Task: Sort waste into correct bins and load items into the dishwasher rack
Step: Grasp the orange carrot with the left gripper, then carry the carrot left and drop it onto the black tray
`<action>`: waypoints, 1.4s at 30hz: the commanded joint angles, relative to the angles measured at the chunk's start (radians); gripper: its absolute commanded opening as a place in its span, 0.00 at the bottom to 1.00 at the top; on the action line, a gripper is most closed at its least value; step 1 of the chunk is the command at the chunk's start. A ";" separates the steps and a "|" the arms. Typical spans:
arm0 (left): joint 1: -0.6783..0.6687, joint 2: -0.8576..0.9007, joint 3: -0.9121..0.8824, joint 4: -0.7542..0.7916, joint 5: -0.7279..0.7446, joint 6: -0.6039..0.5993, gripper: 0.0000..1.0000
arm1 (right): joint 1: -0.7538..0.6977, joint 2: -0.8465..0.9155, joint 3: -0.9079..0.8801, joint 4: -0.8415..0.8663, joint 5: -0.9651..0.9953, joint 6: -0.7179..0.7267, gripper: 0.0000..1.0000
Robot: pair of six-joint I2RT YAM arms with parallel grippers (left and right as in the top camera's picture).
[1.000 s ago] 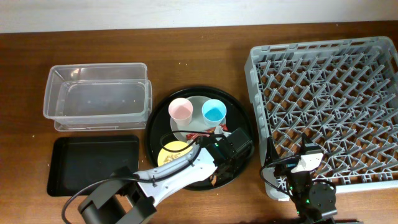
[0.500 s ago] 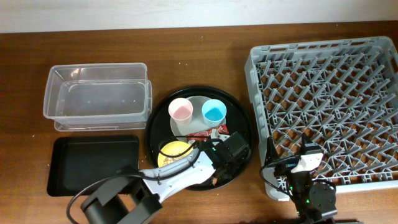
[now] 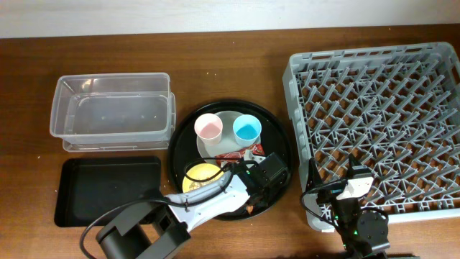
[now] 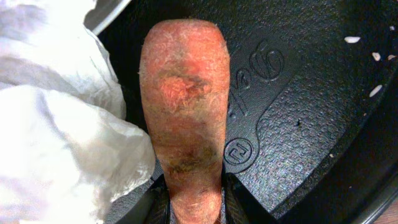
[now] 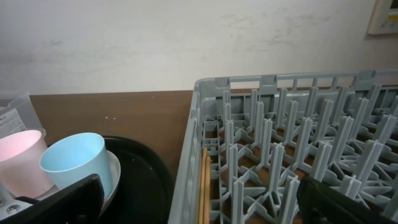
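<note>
Carrot [image 4: 183, 118] between fingers [image 4: 236, 208], left wrist only

table [image 3: 230, 50]: dark brown wood | wall [image 5: 124, 43]: off-white, faintly scuffed | light: soft, even

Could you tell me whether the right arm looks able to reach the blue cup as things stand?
Probably yes: the blue cup stands off to the left of the open right end effector, though the left end effector, gripping the carrot, sits close beside that path.
</note>
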 commanded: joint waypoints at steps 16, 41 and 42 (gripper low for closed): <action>0.004 -0.063 0.010 -0.008 -0.006 0.058 0.00 | -0.006 -0.006 -0.007 -0.005 -0.002 -0.008 0.98; 0.546 -0.449 0.009 -0.603 -0.261 -0.063 0.01 | -0.006 -0.006 -0.007 -0.005 -0.002 -0.008 0.98; 0.562 -0.449 0.006 -0.616 -0.286 -0.085 0.01 | -0.006 -0.006 -0.007 -0.005 -0.002 -0.008 0.98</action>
